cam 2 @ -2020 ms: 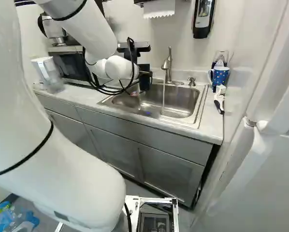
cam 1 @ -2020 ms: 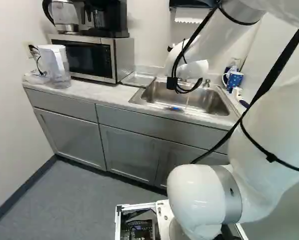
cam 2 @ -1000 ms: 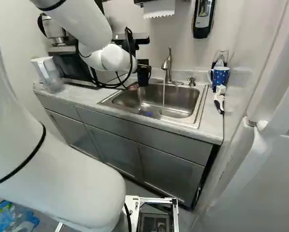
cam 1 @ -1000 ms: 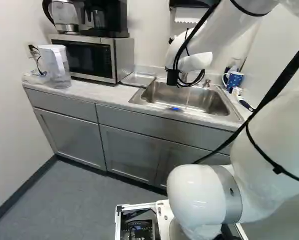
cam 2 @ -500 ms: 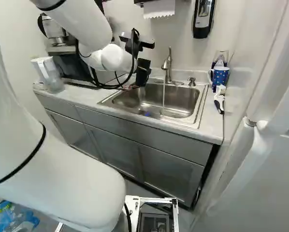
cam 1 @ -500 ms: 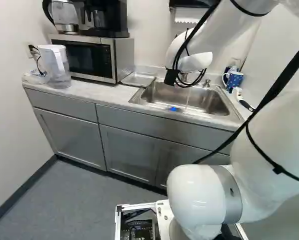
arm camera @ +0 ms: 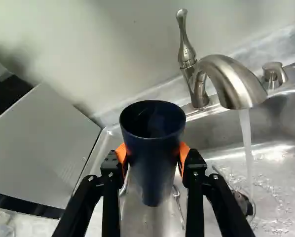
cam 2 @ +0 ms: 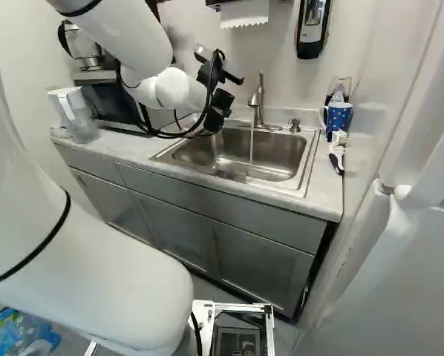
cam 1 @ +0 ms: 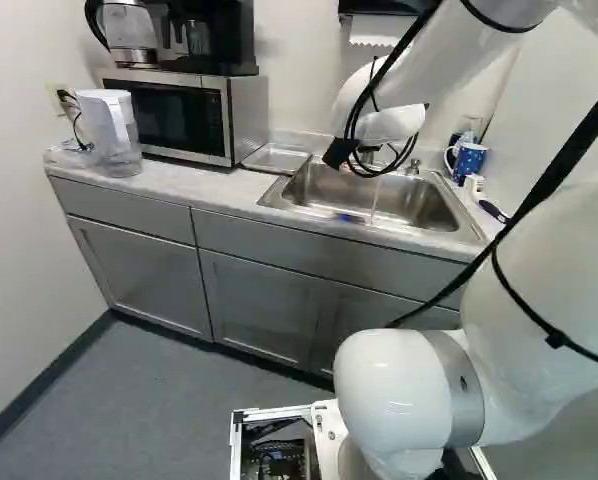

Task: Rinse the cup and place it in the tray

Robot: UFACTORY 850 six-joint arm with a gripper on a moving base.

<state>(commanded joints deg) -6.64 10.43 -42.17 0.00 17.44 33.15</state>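
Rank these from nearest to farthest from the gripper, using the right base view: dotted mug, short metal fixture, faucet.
1. Faucet, first to the gripper's right in that view.
2. Short metal fixture, just past the faucet.
3. Dotted mug, beyond the sink's right side there.

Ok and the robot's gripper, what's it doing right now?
Gripper: shut on the dark blue cup, an orange pad pressing each side, with water running beside it.
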